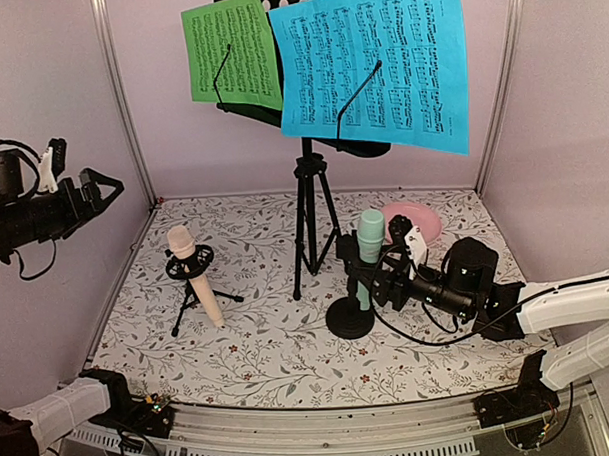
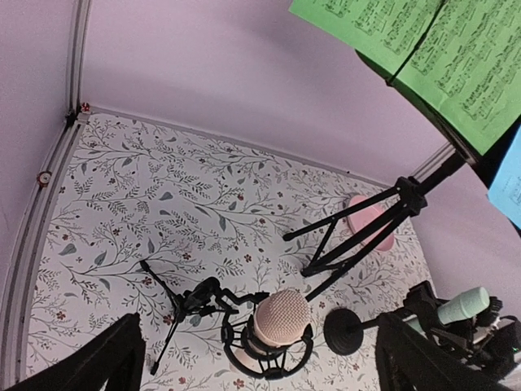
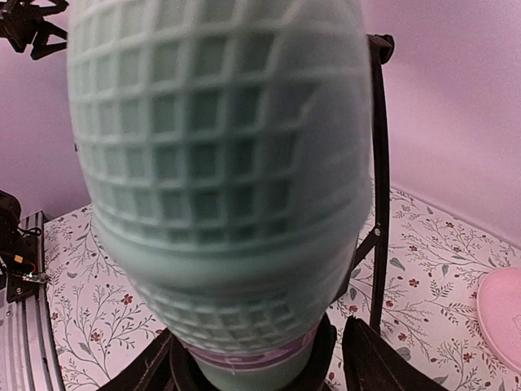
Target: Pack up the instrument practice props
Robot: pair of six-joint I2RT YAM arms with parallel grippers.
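Seen from above, the black music stand (image 1: 310, 213) is planted mid-tabletop (image 1: 268, 339). Its green page (image 1: 230, 52) and blue page (image 1: 374, 60) sit high by the back wall. The beige microphone (image 1: 193, 277) leans in its tripod holder (image 1: 201, 256) at left, with bare floral surface all round. The left tool (image 1: 101, 190) hangs high beside the left wall, released. The right tool (image 1: 376, 261) straddles the mint microphone (image 1: 371, 231), which is upright in a round-based holder (image 1: 350, 318), with the pink plate (image 1: 424, 216) just behind.

The left wrist view shows fingers (image 2: 114, 358) spread wide above the beige microphone, with nothing between them.

In the right wrist view the mint head fills the frame. Fingers (image 3: 370, 362) flank the holder's collar; whether they are clenched, I cannot tell.
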